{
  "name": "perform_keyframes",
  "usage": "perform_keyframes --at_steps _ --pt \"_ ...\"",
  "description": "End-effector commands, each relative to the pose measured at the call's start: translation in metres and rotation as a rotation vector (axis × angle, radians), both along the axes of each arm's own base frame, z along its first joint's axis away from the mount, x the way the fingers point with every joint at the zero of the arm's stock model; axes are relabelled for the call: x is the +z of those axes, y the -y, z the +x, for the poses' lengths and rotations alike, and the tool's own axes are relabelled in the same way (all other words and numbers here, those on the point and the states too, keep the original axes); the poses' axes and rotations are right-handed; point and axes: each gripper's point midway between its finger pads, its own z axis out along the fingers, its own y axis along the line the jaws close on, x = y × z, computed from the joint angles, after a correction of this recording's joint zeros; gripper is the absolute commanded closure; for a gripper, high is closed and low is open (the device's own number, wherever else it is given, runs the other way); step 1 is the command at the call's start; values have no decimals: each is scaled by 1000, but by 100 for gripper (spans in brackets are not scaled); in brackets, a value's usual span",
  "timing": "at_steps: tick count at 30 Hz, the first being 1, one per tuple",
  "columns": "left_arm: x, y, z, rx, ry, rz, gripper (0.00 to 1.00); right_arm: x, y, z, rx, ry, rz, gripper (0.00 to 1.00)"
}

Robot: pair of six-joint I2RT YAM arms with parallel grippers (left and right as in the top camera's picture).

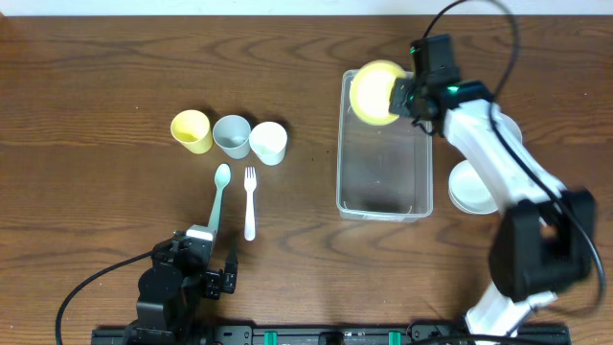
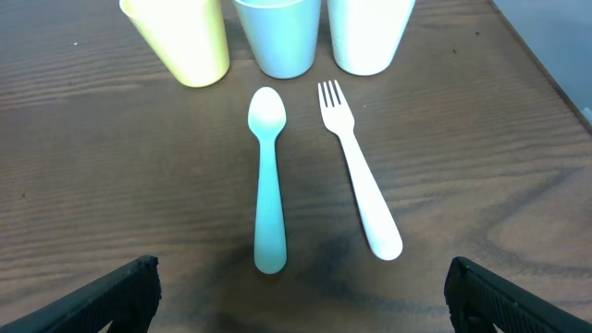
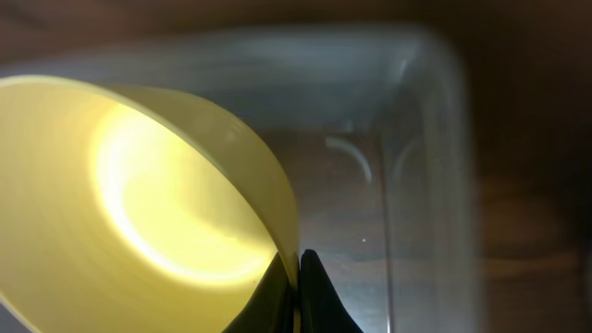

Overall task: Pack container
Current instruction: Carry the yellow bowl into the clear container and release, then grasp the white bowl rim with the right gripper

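The clear plastic container (image 1: 382, 206) stands right of centre; in the right wrist view its wall (image 3: 425, 185) shows blurred. My right gripper (image 1: 406, 96) is shut on the rim of a yellow bowl (image 1: 374, 92), holding it tilted over the container's far end; the bowl (image 3: 129, 203) fills the left half of the right wrist view, with the fingers (image 3: 298, 296) pinching its rim. My left gripper (image 1: 213, 278) is open and empty near the front edge, just short of a teal spoon (image 2: 266, 176) and a white fork (image 2: 359, 176).
Yellow cup (image 1: 192, 131), grey-blue cup (image 1: 231, 135) and white cup (image 1: 268, 142) stand in a row left of the container. A stack of white bowls (image 1: 471, 188) sits right of the container, partly under the right arm.
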Motion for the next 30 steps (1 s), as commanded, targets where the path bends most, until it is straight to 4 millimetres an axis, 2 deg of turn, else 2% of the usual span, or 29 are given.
perform_keyframes --at_steps 1,2,3,5,6,8,12,15,17,18,21,22,24,27,30 --pt "1 1 0 5 3 -20 2 -16 -1 14 -38 -24 19 99" --pt "1 1 0 5 3 -20 2 -20 -2 16 -35 -31 24 99" --pt "1 1 0 5 4 -20 2 -22 -4 19 -27 -29 31 94" --pt "1 1 0 5 3 -20 2 -17 -11 23 24 -13 46 70" --pt "1 1 0 5 3 -20 2 -10 -15 24 54 -2 58 64" --pt "1 1 0 5 4 -21 2 10 -23 28 111 31 82 53" --pt "1 1 0 5 4 -20 2 75 -23 24 119 115 110 49" --pt "1 1 0 5 3 -21 2 120 4 10 65 163 81 45" --pt "1 1 0 5 4 -20 2 140 41 -8 -21 162 23 41" --pt "1 1 0 5 4 -20 2 143 56 -15 -60 150 1 41" --pt "1 1 0 5 4 -20 2 137 113 -46 -239 51 -61 38" --pt "1 1 0 5 3 -20 2 129 133 -57 -300 1 -73 39" --pt "1 1 0 5 3 -21 2 110 158 -72 -375 -74 -78 37" --pt "1 1 0 5 3 -20 2 73 185 -92 -467 -178 -72 36" --pt "1 1 0 5 3 -20 2 31 199 -114 -530 -279 -66 35"
